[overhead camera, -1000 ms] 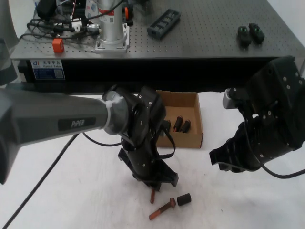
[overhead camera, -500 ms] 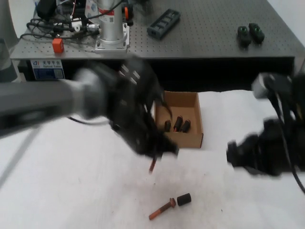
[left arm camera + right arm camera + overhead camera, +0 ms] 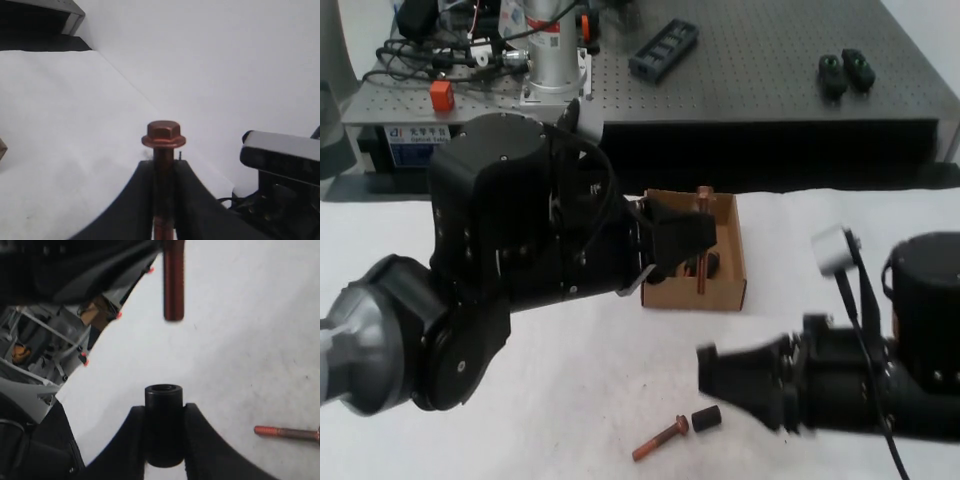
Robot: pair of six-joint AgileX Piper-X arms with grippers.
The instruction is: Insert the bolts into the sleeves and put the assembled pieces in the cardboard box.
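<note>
Left pincer (image 3: 163, 169) higher now, one bolt (image 3: 163, 141); right pincer (image 3: 164, 411), one sleeve (image 3: 164, 396).

A loose bolt (image 3: 660, 438) just beside a loose sleeve (image 3: 707, 417), cardboard box (image 3: 700, 293) behind them, seemingly assembled pieces (image 3: 712, 264) inside

The left arm (image 3: 510, 230) stands raised at the left, its wrist level and pointing right. The left jaws are clamped on the shank of a copper-coloured hex-head bolt (image 3: 163, 150), held upright with its head on top. The right arm (image 3: 910, 360) lies low, pointing left. The right jaws are closed around a black cylindrical sleeve (image 3: 164, 425).
</note>
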